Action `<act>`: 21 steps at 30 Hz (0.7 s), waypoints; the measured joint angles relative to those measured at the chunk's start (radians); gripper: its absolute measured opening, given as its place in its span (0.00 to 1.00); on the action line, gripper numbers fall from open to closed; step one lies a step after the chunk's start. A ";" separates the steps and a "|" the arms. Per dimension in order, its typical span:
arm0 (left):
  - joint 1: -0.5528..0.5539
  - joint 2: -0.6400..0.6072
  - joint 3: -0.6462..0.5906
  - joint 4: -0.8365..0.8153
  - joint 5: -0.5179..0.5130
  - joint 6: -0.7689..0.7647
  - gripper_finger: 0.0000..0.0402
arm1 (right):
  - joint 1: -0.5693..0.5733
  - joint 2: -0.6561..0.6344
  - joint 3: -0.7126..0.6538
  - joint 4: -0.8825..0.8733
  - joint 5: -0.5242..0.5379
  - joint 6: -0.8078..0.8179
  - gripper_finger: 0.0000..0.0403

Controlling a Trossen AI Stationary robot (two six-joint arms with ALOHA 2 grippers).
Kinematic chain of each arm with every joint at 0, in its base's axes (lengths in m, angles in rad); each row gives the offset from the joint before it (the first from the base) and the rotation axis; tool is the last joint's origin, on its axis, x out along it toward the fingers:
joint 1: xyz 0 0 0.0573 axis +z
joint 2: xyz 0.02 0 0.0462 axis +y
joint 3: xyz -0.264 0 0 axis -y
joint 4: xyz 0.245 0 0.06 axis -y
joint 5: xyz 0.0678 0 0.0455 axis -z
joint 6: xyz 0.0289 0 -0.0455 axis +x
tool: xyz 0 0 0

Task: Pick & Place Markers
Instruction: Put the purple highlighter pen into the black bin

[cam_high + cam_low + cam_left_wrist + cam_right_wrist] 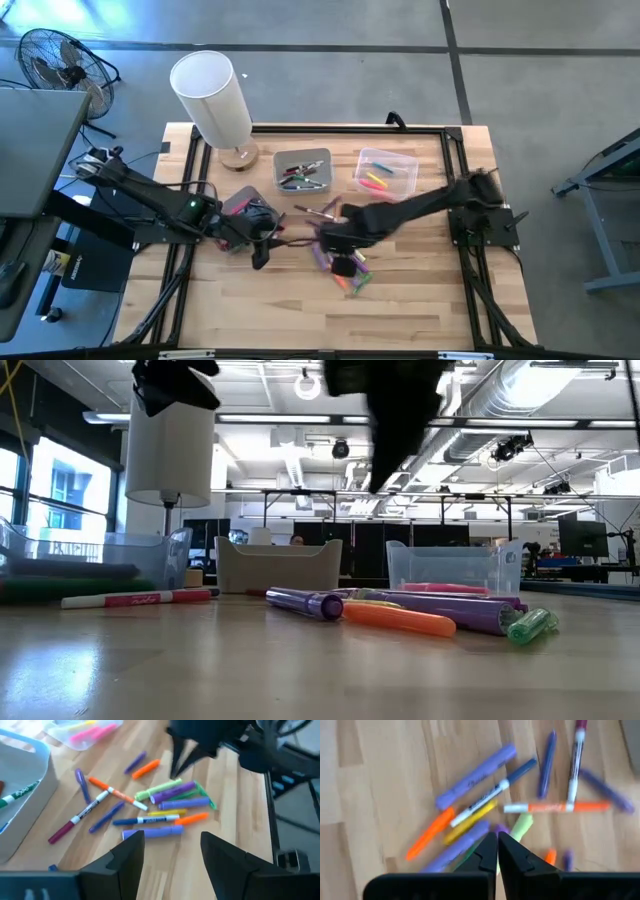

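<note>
**Above the marker pile, right hand poised and empty**

Over the middle of the worktop our right hand hangs with its two fingers pressed almost together, nothing between them. Directly beyond its tips lies the loose pile of markers: a long purple highlighter, a blue-and-white pen, a yellow one, an orange one and a pale green one, crossing and touching one another.

We judge the step in hand to be picking one marker out of this heap. To do it well we should part the fingers first, choose a marker lying clear at the pile's edge, such as the orange one, turn the wrist so the fingers straddle it across its width, and come down square so that neighbours are not nudged away.

Our right arm reaches from the right side of the worktop, stretched low toward the centre. Our left hand waits just beside the pile on its left, fingers held wide and empty, looking across the same markers.

Farther back stand a grey bin and a clear bin, both already holding some markers, with a white lamp beside them.
</note>
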 joint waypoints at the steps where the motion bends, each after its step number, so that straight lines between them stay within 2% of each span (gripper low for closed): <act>1: 0.000 0.011 0.000 0.012 -0.015 -0.021 0.48 | 0.015 -0.052 -0.079 0.056 0.003 0.041 0.01; 5: 0.002 0.073 0.013 0.033 -0.037 -0.050 0.48 | 0.068 -0.266 -0.365 0.237 0.019 0.223 0.00; 10: 0.009 0.221 0.120 -0.028 -0.005 -0.007 0.48 | 0.136 -0.521 -0.642 0.320 0.061 0.428 0.00; 17: 0.009 0.458 0.352 -0.195 0.009 0.011 0.48 | 0.216 -0.815 -0.880 0.369 0.125 0.566 0.00; 21: 0.027 0.573 0.470 -0.260 0.054 0.127 0.48 | 0.239 -0.929 -0.960 0.387 0.149 0.570 0.00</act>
